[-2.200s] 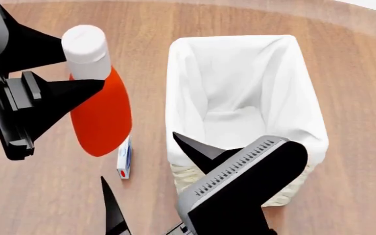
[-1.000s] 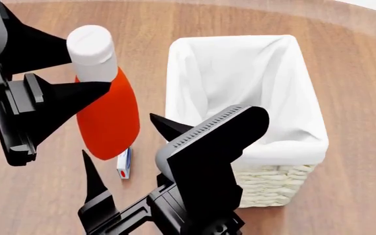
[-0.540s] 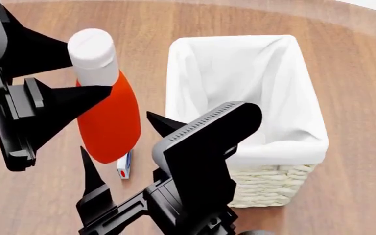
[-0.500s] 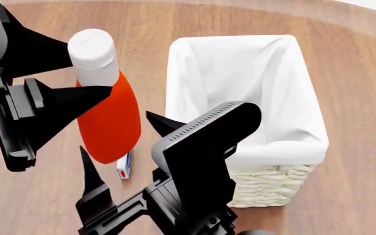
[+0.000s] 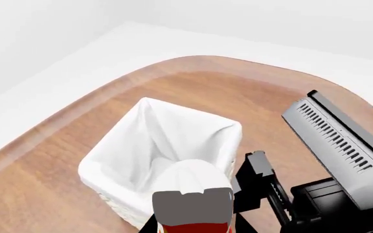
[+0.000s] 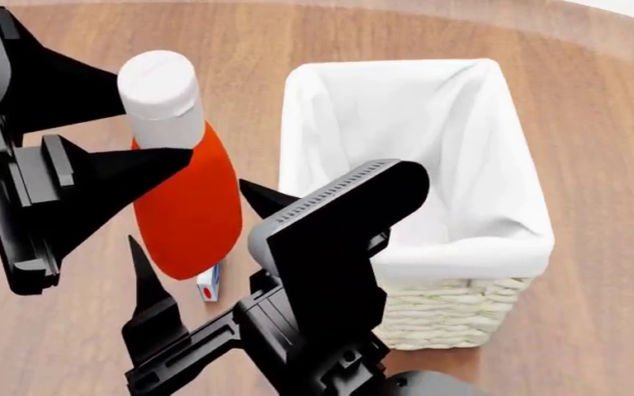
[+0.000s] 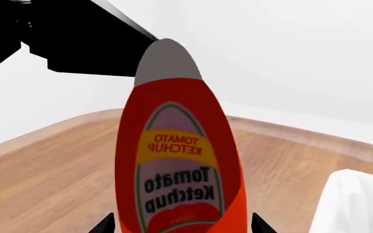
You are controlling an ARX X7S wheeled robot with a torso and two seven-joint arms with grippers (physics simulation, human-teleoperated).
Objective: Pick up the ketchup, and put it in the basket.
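We are holding the ketchup (image 6: 185,202) clenched in the left pincer (image 6: 130,124), beside the basket (image 6: 449,293), risking collision with the spread-open right pincer (image 6: 201,223).

In the head view, the right tool (image 6: 191,235) has swung from the lower middle of the frame leftward, now bracketing the ketchup bottle (image 6: 185,202). The bottle, held by the left tool (image 6: 146,124), has drifted slightly right toward the basket (image 6: 461,305), covering more of the small white box (image 6: 209,285).
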